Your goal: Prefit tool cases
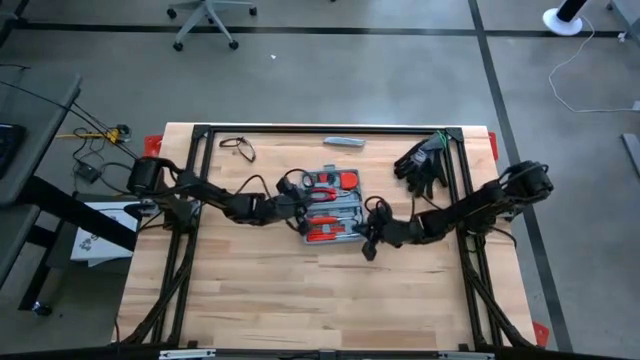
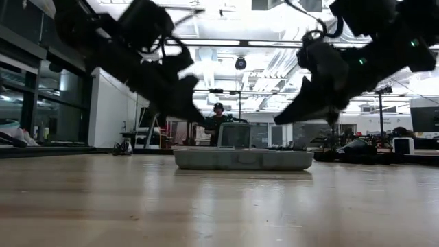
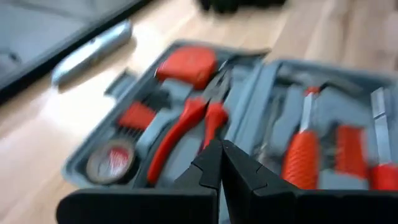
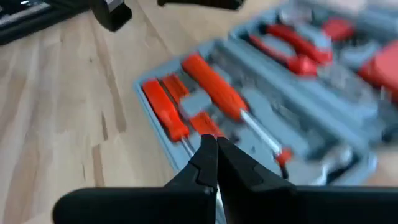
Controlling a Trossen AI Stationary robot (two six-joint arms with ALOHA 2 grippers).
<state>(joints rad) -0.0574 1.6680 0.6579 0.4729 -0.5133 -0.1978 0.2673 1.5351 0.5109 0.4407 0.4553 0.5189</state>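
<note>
The blue-grey tool case (image 1: pixel 330 205) lies open and flat on the wooden table, with red-handled pliers (image 3: pixel 186 124) and screwdrivers (image 4: pixel 214 93) in its moulded beds. My left gripper (image 3: pixel 221 146) is shut and hovers over the half with the pliers, coming from the table's left (image 1: pixel 300 200). My right gripper (image 4: pixel 214 142) is shut and hovers over the near right edge of the case beside the screwdrivers (image 1: pixel 368 240). In the low view both sets of fingertips hang above the case (image 2: pixel 240 159), clear of it.
A slim grey bar (image 1: pixel 343 141) lies near the far edge, black gloves (image 1: pixel 425 165) at the far right and a pair of glasses (image 1: pixel 238 147) at the far left. A black frame (image 1: pixel 330 129) borders the table. Bare wood spreads toward the near edge.
</note>
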